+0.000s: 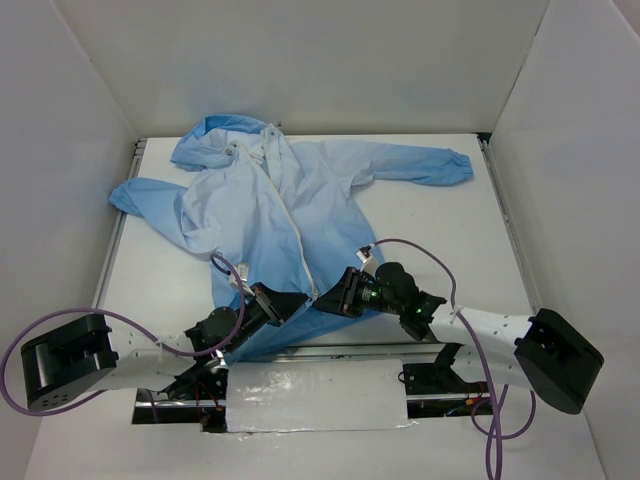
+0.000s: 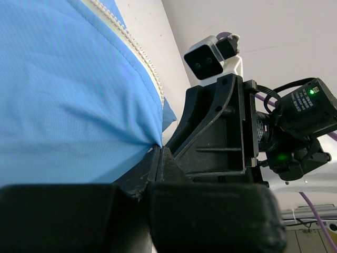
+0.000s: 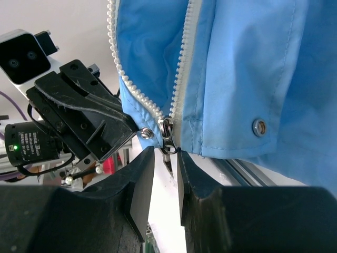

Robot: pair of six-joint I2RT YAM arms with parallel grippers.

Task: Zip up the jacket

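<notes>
The light-blue jacket [image 1: 260, 220] lies flat on the table, hood at the far left, hem at the near edge, its white zipper [image 1: 290, 215] open along the front. My left gripper [image 1: 285, 303] is shut on the hem corner of the left front panel [image 2: 68, 95], beside the zipper teeth [image 2: 139, 52]. My right gripper [image 1: 335, 295] sits just right of it at the zipper's bottom end. In the right wrist view its fingers [image 3: 142, 174] stand a narrow gap apart, with the metal slider [image 3: 166, 132] just above the gap and its pull tab hanging at the fingertips, not clamped.
The hem hangs over the table's near edge, where a metal rail [image 3: 247, 174] runs. A silver taped sheet [image 1: 315, 395] lies between the arm bases. Purple cables [image 1: 420, 250] loop off both arms. White walls close in the table on three sides.
</notes>
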